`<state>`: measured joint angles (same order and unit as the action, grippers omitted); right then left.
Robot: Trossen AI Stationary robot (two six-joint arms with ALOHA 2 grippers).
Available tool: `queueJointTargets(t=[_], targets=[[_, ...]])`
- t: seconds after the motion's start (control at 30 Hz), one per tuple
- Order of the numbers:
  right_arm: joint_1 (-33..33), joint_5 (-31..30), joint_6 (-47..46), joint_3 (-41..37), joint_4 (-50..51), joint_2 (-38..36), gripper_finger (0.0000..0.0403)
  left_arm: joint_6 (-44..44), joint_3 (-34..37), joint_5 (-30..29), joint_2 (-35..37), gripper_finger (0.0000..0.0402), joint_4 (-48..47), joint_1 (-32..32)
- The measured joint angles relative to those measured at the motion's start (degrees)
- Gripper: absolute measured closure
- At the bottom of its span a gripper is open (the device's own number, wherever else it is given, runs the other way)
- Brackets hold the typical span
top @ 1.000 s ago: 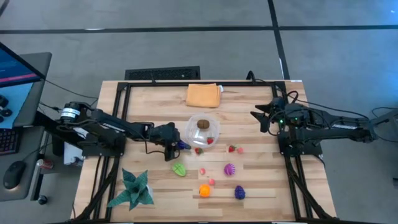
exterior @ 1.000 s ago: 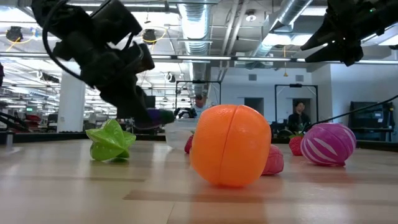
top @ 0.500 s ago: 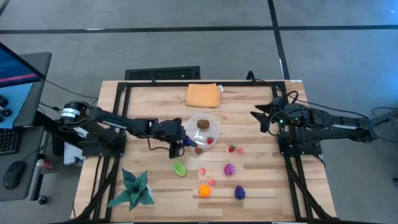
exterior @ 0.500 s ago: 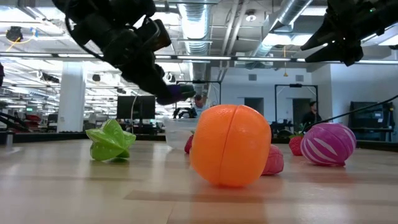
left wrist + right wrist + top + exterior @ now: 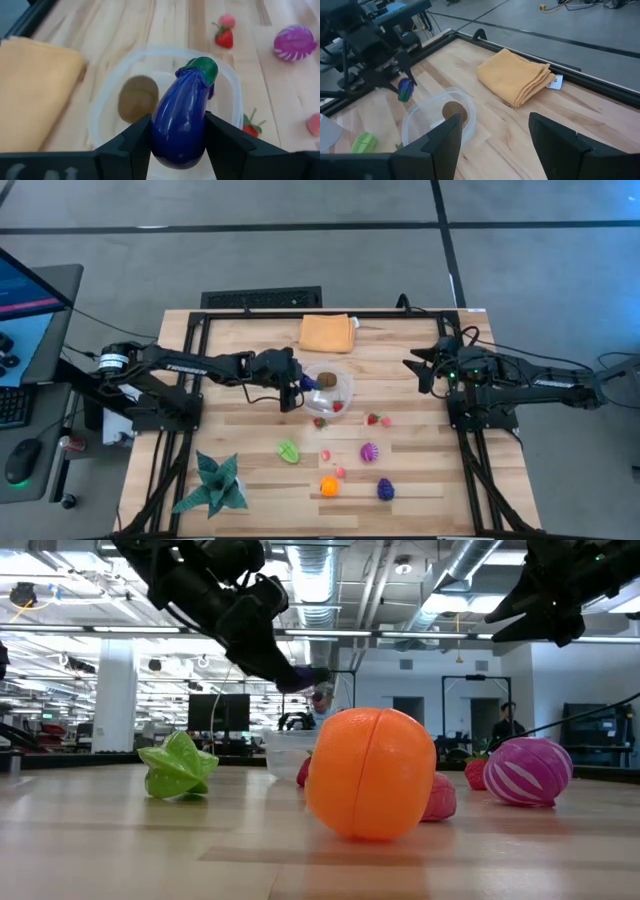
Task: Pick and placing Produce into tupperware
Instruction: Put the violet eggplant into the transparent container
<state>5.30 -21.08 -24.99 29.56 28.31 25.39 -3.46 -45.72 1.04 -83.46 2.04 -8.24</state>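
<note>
My left gripper [image 5: 296,393] is shut on a dark purple eggplant [image 5: 181,120] with a green cap. It holds it in the air over the left rim of the clear tupperware [image 5: 345,385]. A brown piece [image 5: 137,98] lies inside the container. Loose produce lies on the table nearer the front edge: a green piece [image 5: 288,450], an orange one [image 5: 329,486], a purple one [image 5: 385,489], a magenta one [image 5: 370,451] and small red strawberries [image 5: 373,419]. My right gripper [image 5: 412,370] waits open at the table's right side, high above the wood. My left gripper pinches the eggplant's thick rounded end [image 5: 172,147] between its two fingers [image 5: 134,142], one on each side. The fingers slant downward from the table's left and lie along the eggplant. Its green cap points away from the gripper. It hangs clear above the tupperware's rim [image 5: 100,115].
A folded orange cloth [image 5: 327,333] lies at the far edge behind the container. A green spiky star-shaped plant [image 5: 213,485] stands at the near left. In the low view the orange piece [image 5: 371,773] fills the foreground. A black frame runs round the table.
My left gripper has risen and swung toward the table's right and far edge, carrying the eggplant from low over the wood to above the tupperware's left rim. Its fingers have stayed shut on it. My right arm has kept still.
</note>
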Motion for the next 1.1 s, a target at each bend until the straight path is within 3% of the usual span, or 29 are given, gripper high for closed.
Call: queueJointTargets(t=[0.2, 0.57, 1.1], targets=[[0.0, 0.0, 0.12, 0.0, 0.16, 0.0, 0.0147, -1.88, -2.15, 0.87, -1.07, 0.0248, -0.2, -0.82], [0.03, -0.01, 0.54, 0.0, -0.11, 0.1, 0.0147, -2.28, -6.32, 4.5, -9.56, 0.0248, -0.4, -1.32], [-0.02, -0.03, 0.13, 0.02, -0.01, 0.04, 0.0147, -5.86, -7.51, 4.46, -10.34, 0.0247, -4.46, -2.11]])
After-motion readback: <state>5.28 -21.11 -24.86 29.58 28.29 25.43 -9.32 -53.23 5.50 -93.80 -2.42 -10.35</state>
